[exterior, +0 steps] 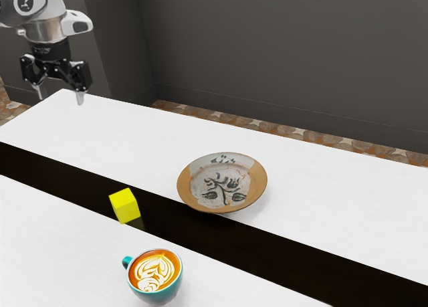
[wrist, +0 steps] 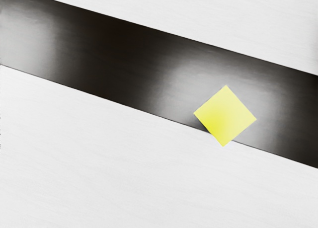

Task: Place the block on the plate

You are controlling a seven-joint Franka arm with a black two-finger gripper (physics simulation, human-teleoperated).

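Low in the exterior view, left of centre, I see a teal, ceramic-looking cup (exterior: 160, 296) of leaf-patterned latte. A glossy black band (exterior: 221, 243) crosses the white table (exterior: 341, 207); beyond, brown stone-patterned flooring (exterior: 301, 136) meets dark grey walls (exterior: 287, 59).

Yellow block (exterior: 125, 206); flower-patterned plate (exterior: 223, 182)

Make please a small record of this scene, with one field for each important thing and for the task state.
gripper: black two-finger gripper, open, raised at the exterior view's upper left
block: yellow cube, at an edge of the long dark stripe in the white table
plate: round ceramic plate, brown and pale with dark plant drawing, nothing on it
cup: round teal cup with latte art
task state: block not yet on plate
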